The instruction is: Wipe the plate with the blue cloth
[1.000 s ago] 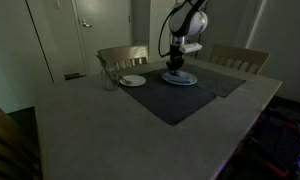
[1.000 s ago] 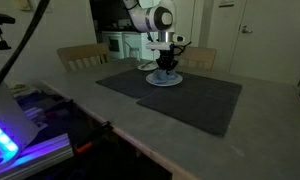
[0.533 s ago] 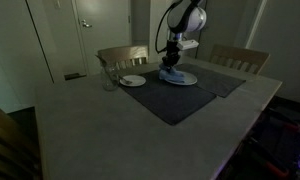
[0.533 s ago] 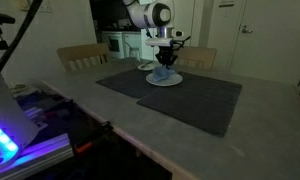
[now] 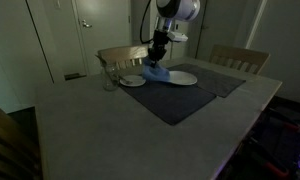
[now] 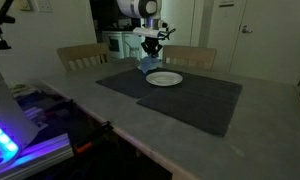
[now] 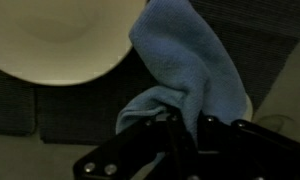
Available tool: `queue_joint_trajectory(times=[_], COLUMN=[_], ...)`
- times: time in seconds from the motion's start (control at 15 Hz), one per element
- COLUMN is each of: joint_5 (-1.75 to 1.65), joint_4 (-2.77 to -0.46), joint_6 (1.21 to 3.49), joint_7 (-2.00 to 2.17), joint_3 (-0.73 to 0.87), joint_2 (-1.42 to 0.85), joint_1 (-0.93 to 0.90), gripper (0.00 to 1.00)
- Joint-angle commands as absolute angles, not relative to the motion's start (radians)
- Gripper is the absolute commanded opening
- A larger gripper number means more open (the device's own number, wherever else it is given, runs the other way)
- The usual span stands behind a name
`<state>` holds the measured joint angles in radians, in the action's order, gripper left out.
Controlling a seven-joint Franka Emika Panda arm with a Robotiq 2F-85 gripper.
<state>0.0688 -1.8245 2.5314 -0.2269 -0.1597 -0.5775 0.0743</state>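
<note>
My gripper (image 5: 156, 60) is shut on the blue cloth (image 5: 153, 72), which hangs from the jaws just above the dark mat. It is off the large white plate (image 5: 182, 77), between that plate and a smaller white plate (image 5: 133, 81). In the other exterior view, the gripper (image 6: 150, 50) holds the cloth (image 6: 148, 65) behind the bare plate (image 6: 165, 78). In the wrist view the cloth (image 7: 185, 60) is pinched between the jaws (image 7: 185, 125), and a white plate (image 7: 60, 40) lies at the upper left.
A drinking glass (image 5: 109, 77) stands next to the smaller plate. Dark placemats (image 5: 175, 100) cover the middle of the grey table (image 5: 90, 130). Wooden chairs (image 5: 122, 55) stand along the far edge, and another chair (image 6: 82, 55) is at the side.
My gripper has lifted the blue cloth off the large plate and carried it sideways toward the smaller plate. The large plate is now bare.
</note>
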Motion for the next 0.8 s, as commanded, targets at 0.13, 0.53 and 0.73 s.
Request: queue_joint_trajectory(times=[0.13,0.53,0.73], joint_5=[0.095,0.069,0.084], joint_4=[-1.946,-2.05,-2.077], joint_6=[2.52,2.567,2.608], joint_7=[-0.248,-0.177,-0.153], joint_3=[-0.203,-0.19,-0.197], joint_2=[-0.505,-0.492,-0.512], joint_1=[0.033,-0.052,-0.068], gripper=[0.03,0.03,0.03])
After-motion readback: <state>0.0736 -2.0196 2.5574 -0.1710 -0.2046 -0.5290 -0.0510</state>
